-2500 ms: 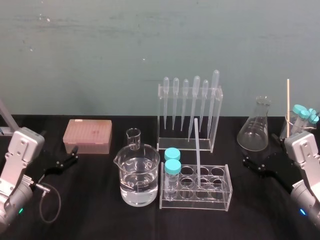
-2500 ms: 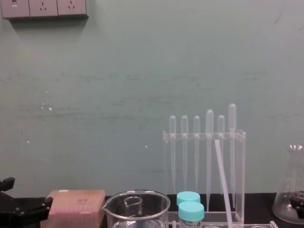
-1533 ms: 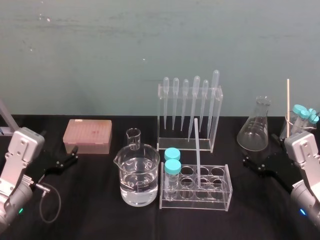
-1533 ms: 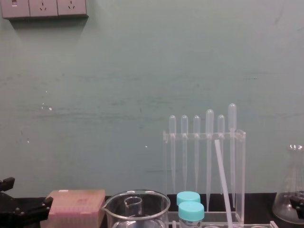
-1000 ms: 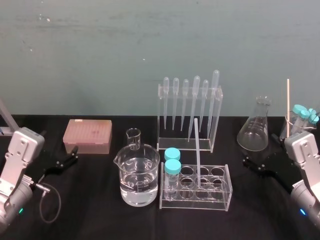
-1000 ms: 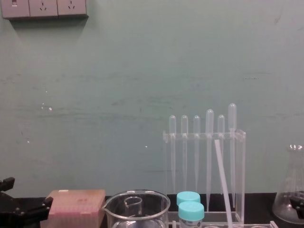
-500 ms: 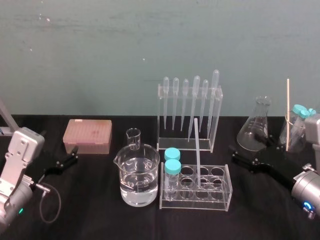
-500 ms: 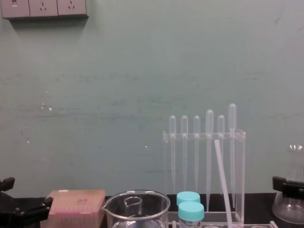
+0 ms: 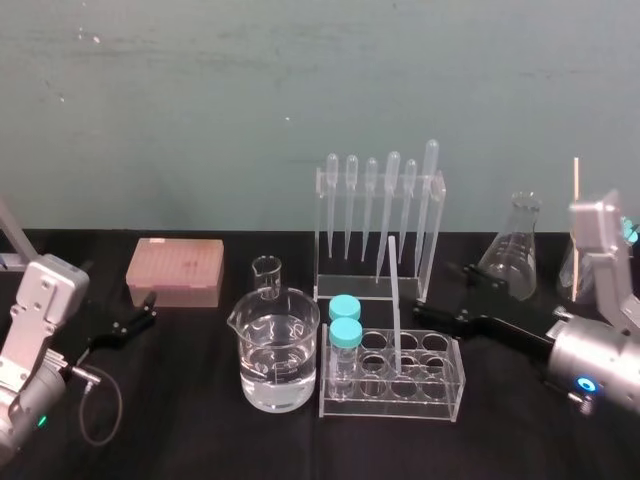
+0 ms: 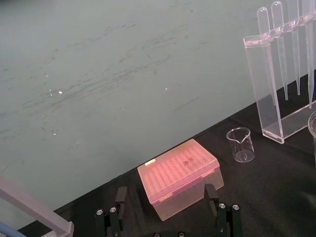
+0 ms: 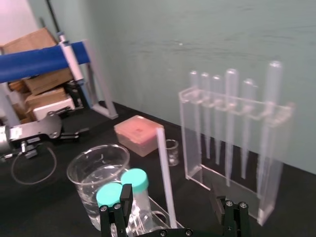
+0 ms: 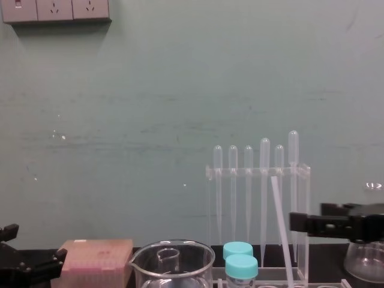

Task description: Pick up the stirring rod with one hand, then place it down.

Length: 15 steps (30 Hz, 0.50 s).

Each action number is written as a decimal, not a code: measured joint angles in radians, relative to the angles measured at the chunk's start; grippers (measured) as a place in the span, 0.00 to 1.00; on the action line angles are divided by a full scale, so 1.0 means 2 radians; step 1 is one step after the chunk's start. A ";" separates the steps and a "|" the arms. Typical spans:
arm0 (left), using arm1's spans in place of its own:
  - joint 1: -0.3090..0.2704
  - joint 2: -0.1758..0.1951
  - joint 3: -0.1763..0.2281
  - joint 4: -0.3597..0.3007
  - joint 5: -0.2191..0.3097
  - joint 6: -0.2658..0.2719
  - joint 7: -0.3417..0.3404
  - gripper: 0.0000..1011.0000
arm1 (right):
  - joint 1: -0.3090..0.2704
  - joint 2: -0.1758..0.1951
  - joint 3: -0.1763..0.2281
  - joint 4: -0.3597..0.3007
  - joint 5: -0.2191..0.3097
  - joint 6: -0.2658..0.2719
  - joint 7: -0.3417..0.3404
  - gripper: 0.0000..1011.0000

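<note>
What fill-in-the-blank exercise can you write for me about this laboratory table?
1. The rod stands tilted in the rack beside ___ capped tubes.
2. The stand behind holds ___ pipettes.
3. The right gripper is near the rod with jaws ___.
4. The left gripper lies near the ___ box.
Missing words: two; six; open; pink.

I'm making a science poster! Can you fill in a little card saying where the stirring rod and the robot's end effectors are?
stirring rod: standing tilted in the clear tube rack
right end effector: open, beside the rod, not gripping it
left end effector: open, parked near the pink box
rod picked up: not yet
</note>
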<state>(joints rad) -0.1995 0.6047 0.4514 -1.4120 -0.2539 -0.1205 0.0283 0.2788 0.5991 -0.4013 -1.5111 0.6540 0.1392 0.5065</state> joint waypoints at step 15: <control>0.000 0.000 0.000 0.000 0.000 0.000 0.000 0.99 | 0.085 -0.051 -0.053 0.087 -0.055 -0.020 0.033 0.99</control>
<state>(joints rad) -0.1995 0.6047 0.4514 -1.4120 -0.2539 -0.1205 0.0283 0.4483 0.4974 -0.5066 -1.3380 0.5438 0.0986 0.5719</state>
